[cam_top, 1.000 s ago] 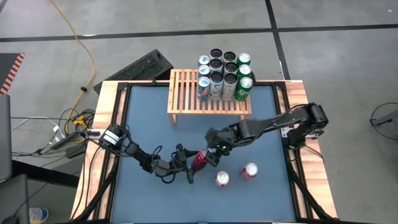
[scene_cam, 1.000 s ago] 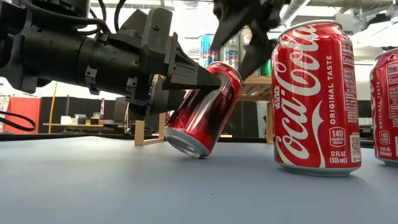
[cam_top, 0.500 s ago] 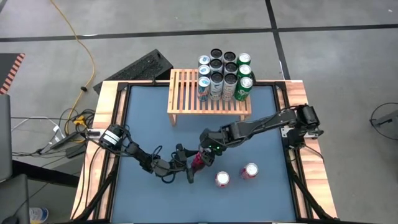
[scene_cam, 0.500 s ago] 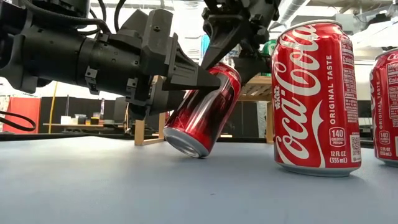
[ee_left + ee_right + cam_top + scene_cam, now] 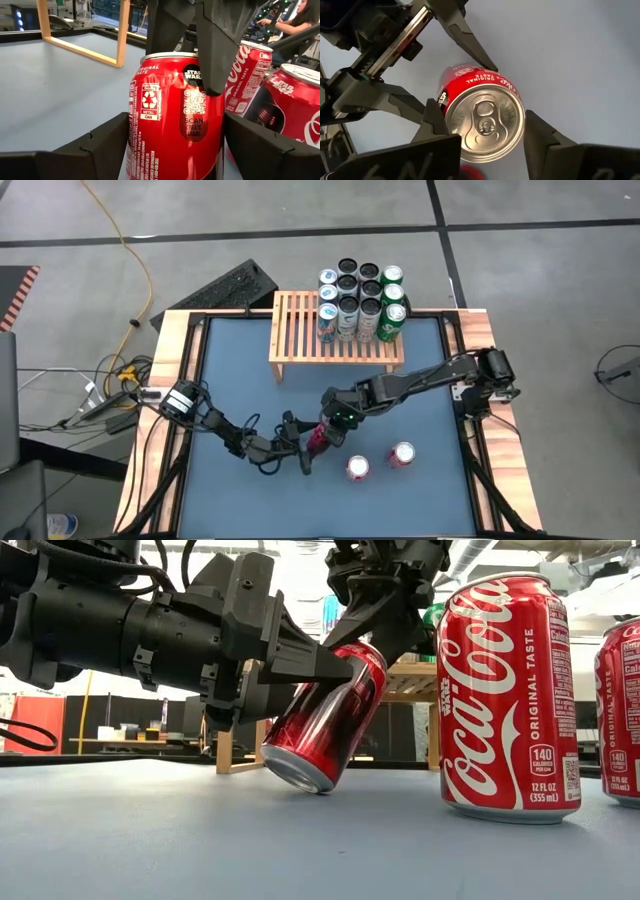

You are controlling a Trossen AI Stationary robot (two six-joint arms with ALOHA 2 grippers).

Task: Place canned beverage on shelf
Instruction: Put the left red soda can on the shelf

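Two grippers meet at lower centre: the left gripper [image 5: 305,448] holds a tilted Coca-Cola can [image 5: 325,718] while the right gripper [image 5: 485,132] narrows around its top, a handover that next calls for the left to let go.

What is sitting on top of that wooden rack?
The shelf carries cans bunched at its right end: silver, dark and green. The rear cans' labels are hidden.

Robotics lab, wood-framed test table [image 5: 166,370] on concrete floor, loose yellow cable [image 5: 130,255], person at a workstation [image 5: 295,17]
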